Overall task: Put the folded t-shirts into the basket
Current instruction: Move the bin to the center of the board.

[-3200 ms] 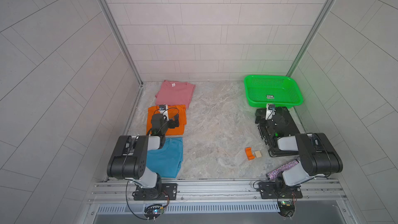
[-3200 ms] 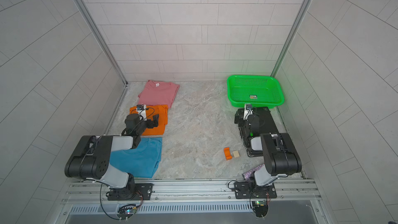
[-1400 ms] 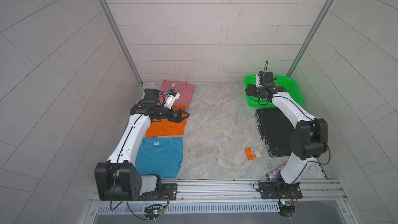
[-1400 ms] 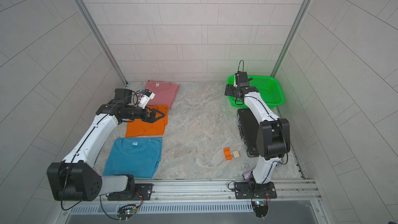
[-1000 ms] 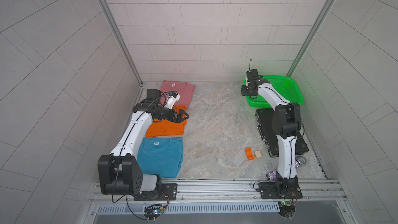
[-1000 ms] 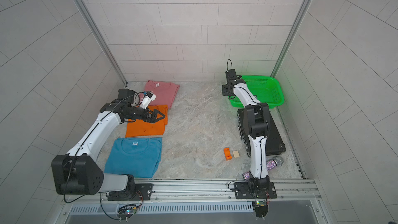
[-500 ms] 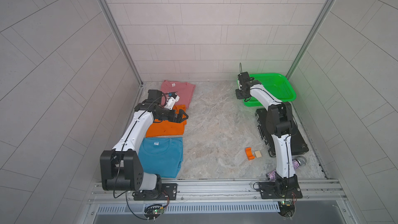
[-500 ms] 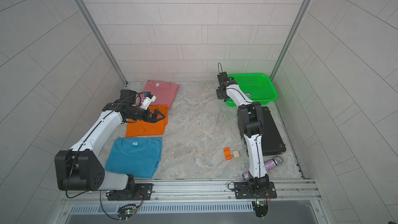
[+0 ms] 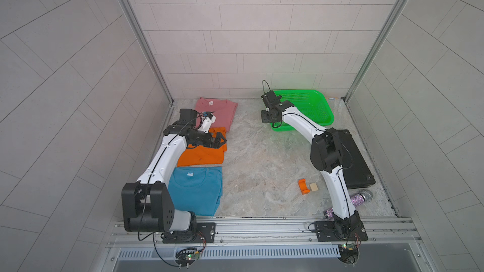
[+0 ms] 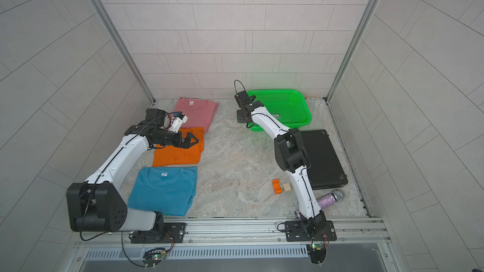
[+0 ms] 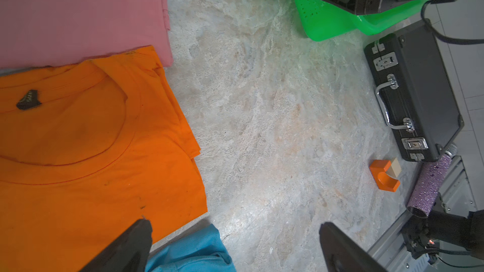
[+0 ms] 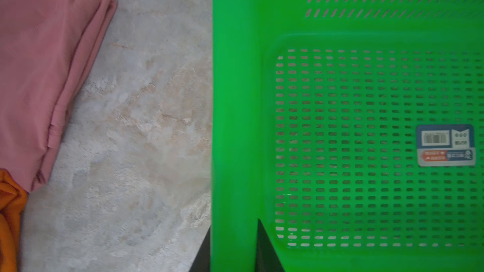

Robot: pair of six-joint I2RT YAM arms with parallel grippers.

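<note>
Bench (image 9: 262, 158), left edge: pink t-shirt (image 9: 220, 109), orange t-shirt (image 9: 204, 154), blue t-shirt (image 9: 195, 192), all 3 folded. Left gripper (image 9: 221, 141), fingers wide, hovers over the orange t-shirt. Right gripper (image 12: 234, 225) pinches the left rim of the basket (image 9: 309, 105), toward the far-right corner.

The marbled stone-look tabletop (image 9: 262, 166) has three folded shirts in a row down its 9 o'clock side in both top views: pink tee (image 9: 220, 111) around 11, orange tee (image 9: 201, 155) at 9 touching the pink one's edge, and blue tee (image 9: 195, 192) around 7. Green basket (image 9: 303, 100) sits at 1 with a black case (image 9: 356, 163) just beside it at 3. Down around 5 there's a little orange block (image 9: 303, 186) touching a tan block (image 9: 313, 187), plus a glittery microphone (image 9: 358, 198) lying near the case's corner.
</note>
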